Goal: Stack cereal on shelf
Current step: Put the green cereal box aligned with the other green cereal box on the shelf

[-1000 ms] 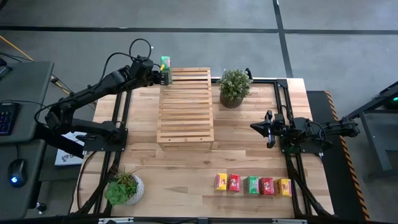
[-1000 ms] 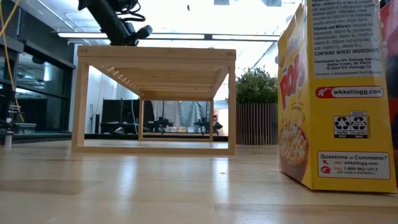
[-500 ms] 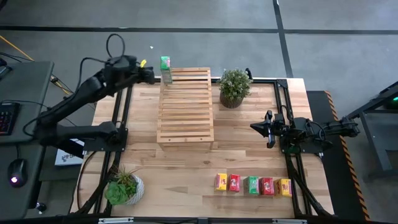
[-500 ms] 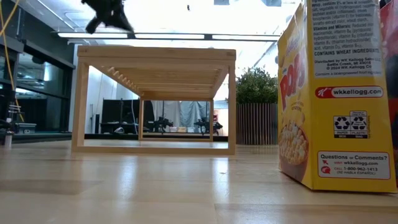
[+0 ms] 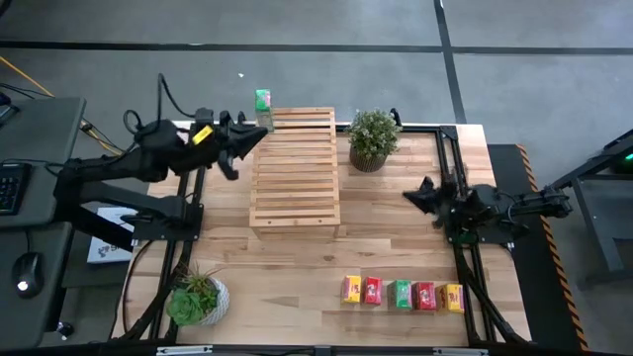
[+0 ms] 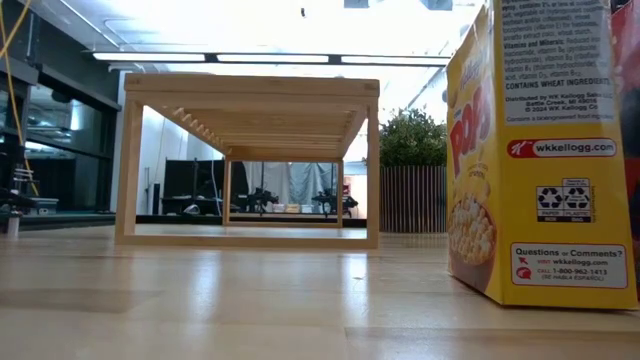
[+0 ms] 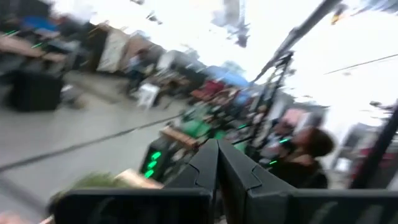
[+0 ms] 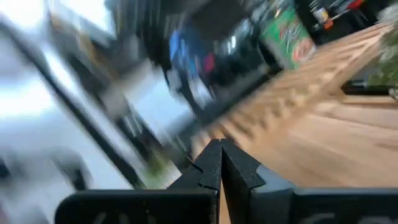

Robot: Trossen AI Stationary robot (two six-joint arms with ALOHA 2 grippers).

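Note:
One green cereal box (image 5: 262,101) stands upright on the far left corner of the light-wood slatted shelf (image 5: 295,166); it also shows in the right wrist view (image 8: 286,31). Five more boxes stand in a row near the table's front right: yellow (image 5: 351,289), red (image 5: 373,291), green (image 5: 401,294), red (image 5: 423,295), yellow (image 5: 452,297). My left gripper (image 5: 252,140) is shut and empty, raised beside the shelf's left side. My right gripper (image 5: 415,194) is shut and empty, to the right of the shelf.
A potted plant (image 5: 373,138) stands just right of the shelf's far end, and another (image 5: 196,297) at the front left. In the low view the shelf (image 6: 250,160) stands on four legs, and the yellow box (image 6: 535,150) is close at the right.
My left gripper has drawn back from the green box on the shelf's far left corner and risen. The box stays upright where it stood. My right gripper has turned a little in place.

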